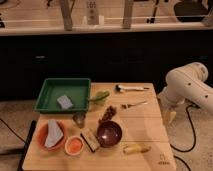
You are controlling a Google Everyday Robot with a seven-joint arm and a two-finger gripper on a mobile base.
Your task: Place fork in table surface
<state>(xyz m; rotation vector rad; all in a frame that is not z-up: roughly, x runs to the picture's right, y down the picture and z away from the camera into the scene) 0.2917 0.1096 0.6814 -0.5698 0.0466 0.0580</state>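
Item: fork (134,105), slim and silvery. It lies flat on the pale wooden surface (146,127), right of centre, just below the thicker utensil (131,88) with black head and white handle. It is apart from that utensil and well apart from the green tray (64,80). Item: hand (169,116), at the end of the white arm (189,87). It hangs pointing down just off the right edge of the surface, near the fork but not touching it. Whether it is spread or pressed together cannot be told, and no object shows in it. Other contents of the surface: dark bowl (109,133), orange bowl (50,136) holding a pale cloth, small orange cup (75,145), banana (136,148). Status, as a judgement: the fork rests on the wood, free of the hand and outside the tray, so the placement appears done. At most, what is left is drawing the arm away.
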